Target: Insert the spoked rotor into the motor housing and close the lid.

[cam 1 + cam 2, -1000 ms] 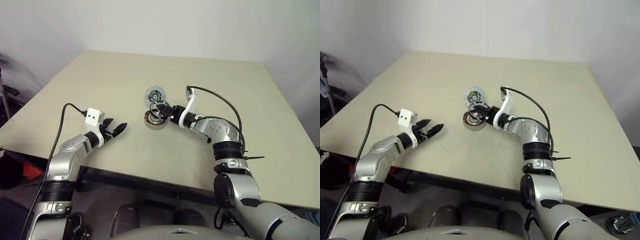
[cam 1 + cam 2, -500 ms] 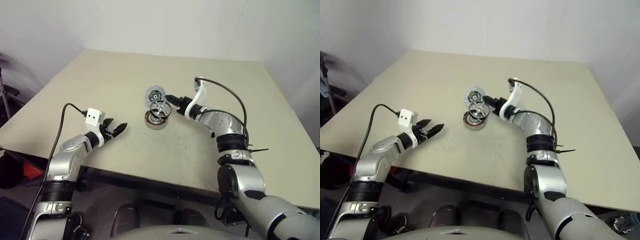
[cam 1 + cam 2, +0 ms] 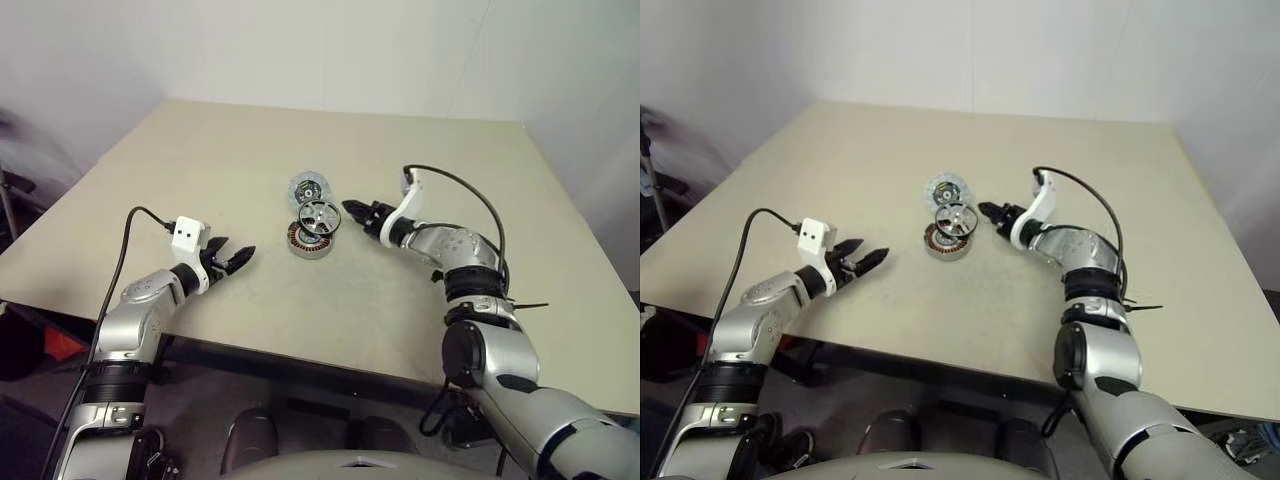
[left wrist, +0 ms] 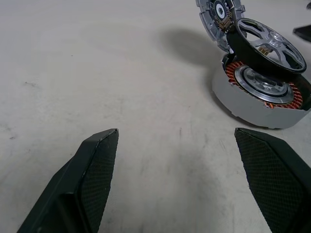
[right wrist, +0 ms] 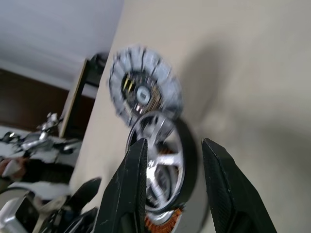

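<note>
The motor housing (image 3: 309,241) sits mid-table, its copper windings (image 4: 291,94) showing. The spoked rotor (image 3: 319,215), black-rimmed with silver spokes, lies tilted on the housing's far rim and is not seated inside. The lid (image 3: 308,188) stands tilted up just beyond them. My right gripper (image 3: 349,209) is open, a short way to the right of the rotor and pointing at it, holding nothing. In the right wrist view the rotor (image 5: 165,162) and the lid (image 5: 143,92) show past its fingers (image 5: 127,189). My left gripper (image 3: 238,248) stands open and empty, well to the left of the housing (image 4: 262,104).
The beige table (image 3: 230,150) has bare room all around the three parts. Its front edge (image 3: 300,355) runs just behind both forearms. A black cable (image 3: 470,190) loops over my right wrist.
My right gripper has drawn back to the right, away from the rotor, which stays leaning on the housing. The left arm has not moved.
</note>
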You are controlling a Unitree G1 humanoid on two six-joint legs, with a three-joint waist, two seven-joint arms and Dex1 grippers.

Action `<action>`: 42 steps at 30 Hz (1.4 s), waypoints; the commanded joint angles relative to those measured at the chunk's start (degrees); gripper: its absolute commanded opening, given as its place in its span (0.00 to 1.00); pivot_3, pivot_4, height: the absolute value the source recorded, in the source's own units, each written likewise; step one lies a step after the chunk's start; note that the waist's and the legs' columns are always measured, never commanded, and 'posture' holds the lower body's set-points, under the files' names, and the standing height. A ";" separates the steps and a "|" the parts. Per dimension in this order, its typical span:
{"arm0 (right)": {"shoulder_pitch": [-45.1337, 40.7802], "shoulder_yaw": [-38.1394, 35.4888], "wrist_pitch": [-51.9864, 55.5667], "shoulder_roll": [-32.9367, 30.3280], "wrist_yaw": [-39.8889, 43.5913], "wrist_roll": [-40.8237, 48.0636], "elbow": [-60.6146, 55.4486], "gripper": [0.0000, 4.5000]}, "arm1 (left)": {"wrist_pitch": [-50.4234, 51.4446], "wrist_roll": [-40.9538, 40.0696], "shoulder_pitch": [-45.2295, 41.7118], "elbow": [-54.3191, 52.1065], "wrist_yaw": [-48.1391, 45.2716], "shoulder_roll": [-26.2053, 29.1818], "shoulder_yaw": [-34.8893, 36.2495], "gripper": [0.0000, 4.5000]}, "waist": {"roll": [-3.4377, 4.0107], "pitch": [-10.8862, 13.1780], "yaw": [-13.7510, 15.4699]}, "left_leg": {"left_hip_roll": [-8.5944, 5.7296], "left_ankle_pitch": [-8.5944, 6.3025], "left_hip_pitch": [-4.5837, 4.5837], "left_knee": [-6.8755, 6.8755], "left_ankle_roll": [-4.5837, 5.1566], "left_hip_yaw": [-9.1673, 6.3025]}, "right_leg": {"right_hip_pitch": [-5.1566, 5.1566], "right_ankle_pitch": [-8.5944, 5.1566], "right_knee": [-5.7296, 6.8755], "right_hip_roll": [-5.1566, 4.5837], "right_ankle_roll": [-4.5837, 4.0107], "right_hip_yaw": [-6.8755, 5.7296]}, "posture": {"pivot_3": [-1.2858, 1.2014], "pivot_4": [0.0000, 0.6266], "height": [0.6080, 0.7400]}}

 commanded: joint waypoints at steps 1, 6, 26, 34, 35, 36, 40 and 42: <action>-0.16 0.38 0.20 0.46 0.65 0.86 -2.72 0.43 | -1.05 -0.27 -0.97 -0.92 -0.36 0.48 0.84 0.90 | 0.00 0.00 0.05 | 0.00 0.00 0.00 0.00 0.00 0.00 | 0.01 0.00 0.00 0.00 0.00 0.00 | 0.52 0.00 1.00; 0.00 0.90 -0.58 1.22 1.19 0.35 -1.77 0.43 | -0.96 -0.34 -0.71 -1.29 -0.25 0.57 1.01 0.90 | 0.00 0.00 0.07 | 0.00 0.00 -0.01 0.00 0.00 0.00 | 0.00 0.00 0.00 0.00 0.00 0.00 | 0.52 0.00 1.00; 1.10 2.91 -0.66 2.86 2.45 -0.31 -2.77 0.43 | -1.02 -0.31 -0.79 -1.23 -0.24 0.72 1.10 0.90 | 0.00 0.00 -0.13 | 0.02 0.00 0.03 -0.01 0.00 -0.01 | -0.01 0.00 0.00 0.00 0.00 0.00 | 0.52 0.00 1.00; 0.51 2.44 -1.45 3.02 2.40 -0.40 -1.47 0.40 | -1.15 -0.26 -0.67 -1.22 -0.21 0.82 1.20 0.90 | 0.00 0.00 -0.04 | 0.02 0.00 0.03 -0.01 0.00 -0.01 | 0.01 0.00 0.00 0.00 0.00 0.00 | 0.52 0.00 1.00; 0.48 2.41 -1.55 3.00 2.37 -0.46 -1.34 0.35 | -1.15 -0.25 -0.67 -1.21 -0.20 0.82 1.20 0.90 | 0.00 0.00 -0.04 | 0.01 0.00 0.03 -0.01 0.00 -0.02 | 0.01 0.00 0.00 0.00 0.00 0.00 | 0.52 0.00 1.00; 0.42 2.29 -1.50 2.98 2.27 -0.39 -1.35 0.30 | -1.16 -0.26 -0.68 -1.21 -0.21 0.81 1.21 0.90 | 0.00 0.00 -0.04 | 0.01 0.00 0.02 -0.01 0.00 -0.01 | 0.01 0.00 -0.01 0.00 0.00 0.00 | 0.52 0.00 1.00; 0.38 1.90 -1.12 2.78 1.93 -0.21 -1.45 0.06 | -1.20 -0.27 -0.71 -1.18 -0.23 0.78 1.20 0.90 | 0.00 0.00 -0.03 | 0.01 0.00 0.03 -0.01 0.00 -0.01 | 0.01 0.00 -0.01 0.00 0.00 0.00 | 0.52 0.00 1.00; 0.47 1.62 -0.23 2.64 1.94 0.30 -2.15 0.06 | -1.21 -0.27 -0.64 -1.21 -0.24 0.75 1.16 0.90 | 0.00 0.00 -0.03 | 0.01 0.00 0.03 -0.01 0.00 -0.01 | 0.01 0.00 -0.01 0.00 0.00 0.00 | 0.52 0.00 1.00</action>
